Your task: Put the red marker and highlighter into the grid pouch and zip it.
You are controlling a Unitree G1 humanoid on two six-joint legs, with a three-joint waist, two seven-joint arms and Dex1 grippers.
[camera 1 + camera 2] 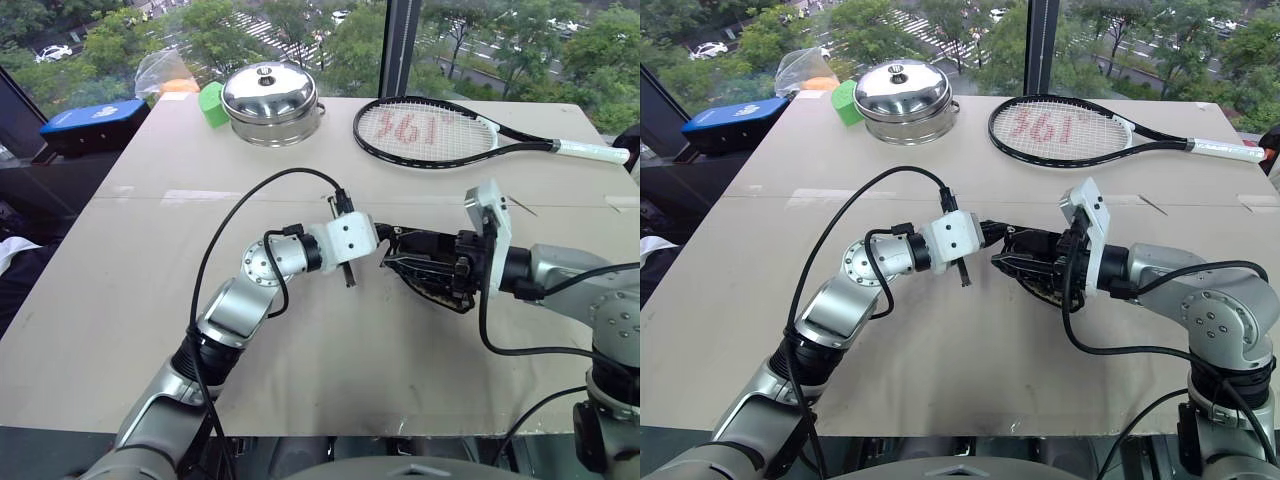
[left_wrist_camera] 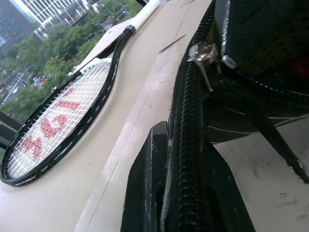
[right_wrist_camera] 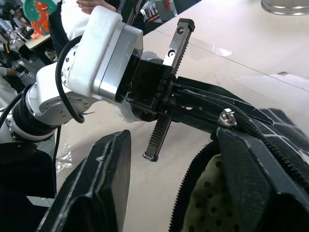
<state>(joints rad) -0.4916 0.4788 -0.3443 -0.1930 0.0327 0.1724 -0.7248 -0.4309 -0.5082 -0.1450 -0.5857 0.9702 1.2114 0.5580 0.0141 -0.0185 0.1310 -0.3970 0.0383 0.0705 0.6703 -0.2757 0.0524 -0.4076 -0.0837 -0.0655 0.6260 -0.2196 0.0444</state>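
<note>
We hold the grid pouch [image 1: 430, 268] lifted off the desk [image 1: 330, 350], in front of the tennis racket [image 1: 425, 131] that lies further back. Our left tool [image 2: 186, 191] is clamped tight on the pouch's zipper edge, pinning that end so the fabric stays taut, we judge, for the slider to run.

Our right tool [image 3: 174, 188] comes in from the other side with its jaws wide: one finger [image 3: 99, 186] is clear of the fabric, the other [image 3: 256, 174] rests at the pouch's side, so this tool grips nothing firmly. The metal zipper slider [image 3: 227, 117] sits on the teeth close to the left tool, and the mouth gapes, showing a dotted lining [image 3: 207, 203].

A trace of red shows inside the pouch's open mouth in the left wrist view, perhaps the red marker, but we cannot confirm it, nor see the highlighter. Zipping looks like the step in hand; the right tool would need to catch the slider.

A steel pot [image 1: 270, 100] and a green block [image 1: 212, 103] stand beside the racket's head.
</note>
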